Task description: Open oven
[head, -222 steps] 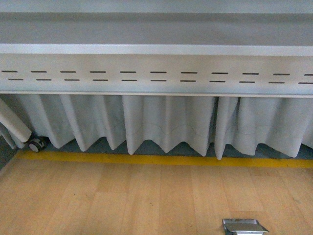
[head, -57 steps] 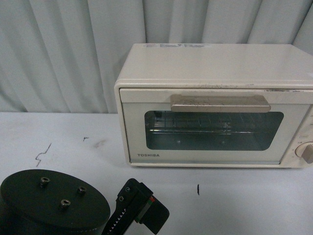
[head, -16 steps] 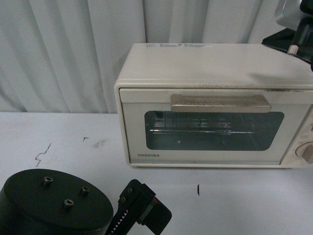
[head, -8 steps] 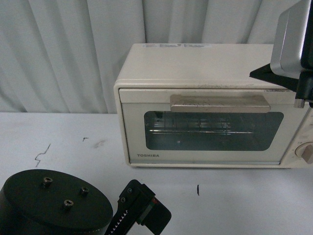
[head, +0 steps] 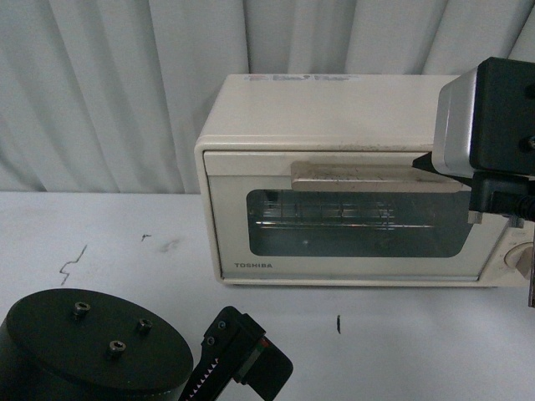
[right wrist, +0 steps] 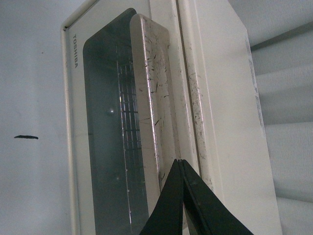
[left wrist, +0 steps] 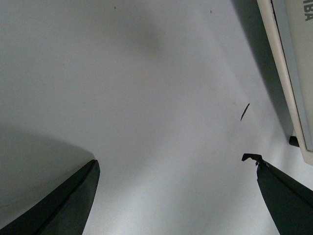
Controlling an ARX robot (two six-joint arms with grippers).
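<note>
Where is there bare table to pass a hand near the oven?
Open table left of the oven, bordered by curtain and left arm; a strip before the door. Crowded at the right end of the handle, where the right claw is.

text=TOSHIBA, dark capitals | on=oven (head: 334, 109) door (head: 226, 209), lower corner below its window (head: 359, 221) | right wrist view=same word, door frame | left wrist view=only "IBA" | oven-top sticker (head: 297, 78)=print unreadable

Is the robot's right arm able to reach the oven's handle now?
Probably yes. The right gripper sits right by one end of the handle on the oven, with nothing between them, though its jaws look shut.
</note>
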